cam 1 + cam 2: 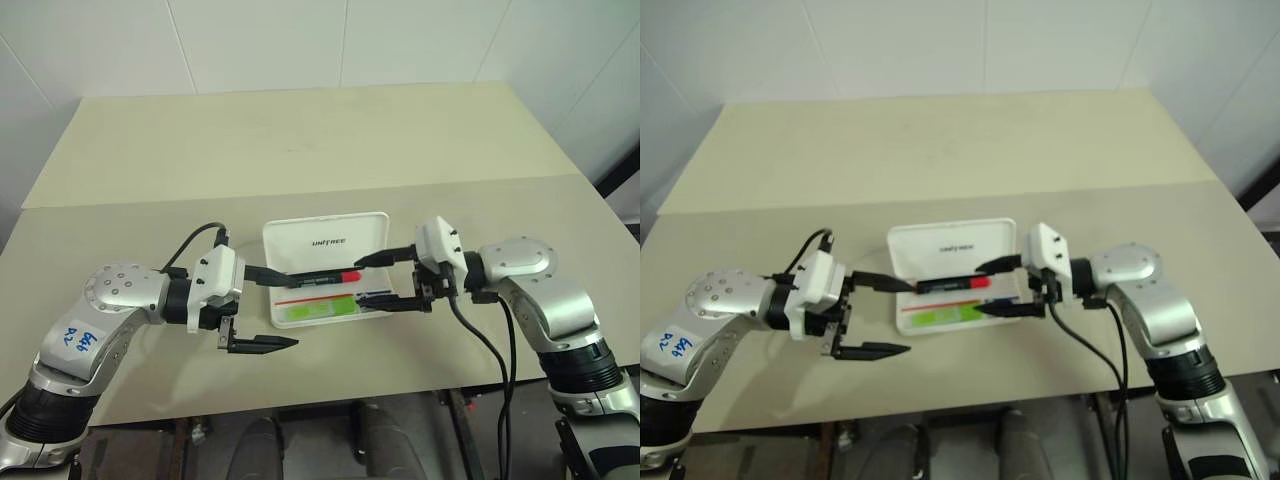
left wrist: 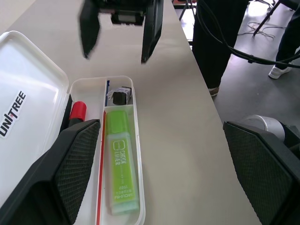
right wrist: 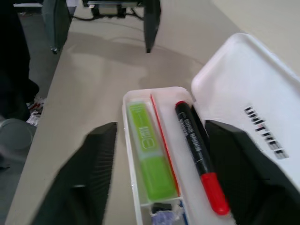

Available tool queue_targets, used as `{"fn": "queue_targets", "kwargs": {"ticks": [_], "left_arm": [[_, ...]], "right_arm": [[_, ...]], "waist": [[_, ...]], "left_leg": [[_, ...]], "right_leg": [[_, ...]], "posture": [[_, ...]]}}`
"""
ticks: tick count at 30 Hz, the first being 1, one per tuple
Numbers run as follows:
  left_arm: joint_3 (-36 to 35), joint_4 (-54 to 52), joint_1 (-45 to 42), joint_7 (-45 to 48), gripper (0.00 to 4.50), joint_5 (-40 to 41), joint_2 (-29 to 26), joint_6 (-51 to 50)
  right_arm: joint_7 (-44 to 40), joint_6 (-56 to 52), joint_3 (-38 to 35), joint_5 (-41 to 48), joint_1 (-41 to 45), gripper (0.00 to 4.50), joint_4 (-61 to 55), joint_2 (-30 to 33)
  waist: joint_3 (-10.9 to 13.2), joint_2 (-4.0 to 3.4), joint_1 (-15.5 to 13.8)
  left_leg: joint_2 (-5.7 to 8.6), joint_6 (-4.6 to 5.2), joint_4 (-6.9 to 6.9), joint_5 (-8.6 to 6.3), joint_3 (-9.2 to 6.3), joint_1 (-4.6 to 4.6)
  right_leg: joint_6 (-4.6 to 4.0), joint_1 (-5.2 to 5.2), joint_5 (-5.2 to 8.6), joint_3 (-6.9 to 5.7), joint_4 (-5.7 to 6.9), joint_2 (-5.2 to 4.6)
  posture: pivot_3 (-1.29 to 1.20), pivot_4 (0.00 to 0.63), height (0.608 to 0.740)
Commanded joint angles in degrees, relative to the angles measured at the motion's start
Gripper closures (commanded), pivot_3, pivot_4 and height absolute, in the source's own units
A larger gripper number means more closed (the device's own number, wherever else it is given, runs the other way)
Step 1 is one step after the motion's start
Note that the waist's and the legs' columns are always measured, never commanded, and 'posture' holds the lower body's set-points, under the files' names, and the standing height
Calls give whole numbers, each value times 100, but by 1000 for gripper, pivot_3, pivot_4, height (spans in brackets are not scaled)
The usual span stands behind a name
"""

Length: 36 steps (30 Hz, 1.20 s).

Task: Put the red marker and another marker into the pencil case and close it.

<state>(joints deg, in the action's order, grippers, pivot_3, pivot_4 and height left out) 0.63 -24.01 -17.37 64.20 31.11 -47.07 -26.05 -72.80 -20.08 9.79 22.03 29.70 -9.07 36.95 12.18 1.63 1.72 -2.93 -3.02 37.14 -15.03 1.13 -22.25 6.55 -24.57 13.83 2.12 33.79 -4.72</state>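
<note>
Left eye view: left gripper [image 1: 278, 310] jaws spread wide and empty at one end of the pencil case [image 1: 325, 237]; right gripper [image 1: 372, 279] jaws apart and empty at the opposite end. Red marker [image 3: 199, 152] and green highlighter [image 2: 121, 160] lie side by side inside the case tray, lid raised, case on the table [image 1: 300, 140].

Left claw's [image 1: 272, 308] upper finger covers the red marker's [image 1: 325, 277] barrel end at 9 o'clock; small dark item [image 2: 121, 96] in the pencil case [image 1: 372, 232] unidentifiable.
</note>
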Motion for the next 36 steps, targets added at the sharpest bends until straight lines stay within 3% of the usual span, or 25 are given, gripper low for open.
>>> {"fn": "queue_targets", "kwargs": {"ticks": [1, 5, 6, 15, 36], "left_arm": [[-41, -78, -82, 25, 0, 26, 20, 89], [-70, -121, -12, 20, 0, 28, -22, 60], [-79, -129, 5, 18, 0, 27, -31, 57], [-44, -152, 3, -12, 0, 1, -31, 44], [-24, -118, -54, -16, 0, -44, -22, 73]], "right_arm": [[43, 216, 235, -221, -51, 2889, -98, -46], [149, 311, 554, -556, 45, 4410, 56, -162], [187, 336, 614, -634, 89, 4464, 113, -209], [219, 456, 818, -1032, 377, 4464, 500, -362], [-39, 636, 771, -1316, 297, 4464, 655, 134]], "waist": [[0, 0, 1], [0, 0, 9], [0, 1, 12], [0, 1, 1], [0, 1, 2]], "left_leg": [[0, 0, 0, 0, 0, 0], [0, 0, 0, 0, 1, 0], [0, 0, 0, 0, 0, 1], [0, 0, -1, 0, 0, -1], [0, 0, 0, 0, 0, 0]], "right_leg": [[0, 0, 0, 0, 0, 0], [0, -1, 0, 0, 0, 0], [0, 0, 0, 0, 0, 0], [-1, -1, 0, 0, 1, 0], [-1, -1, 0, 0, 1, 1]], "posture": [[0, 150, 740], [0, 150, 740], [0, 150, 740], [0, 150, 740], [0, 150, 740]]}}
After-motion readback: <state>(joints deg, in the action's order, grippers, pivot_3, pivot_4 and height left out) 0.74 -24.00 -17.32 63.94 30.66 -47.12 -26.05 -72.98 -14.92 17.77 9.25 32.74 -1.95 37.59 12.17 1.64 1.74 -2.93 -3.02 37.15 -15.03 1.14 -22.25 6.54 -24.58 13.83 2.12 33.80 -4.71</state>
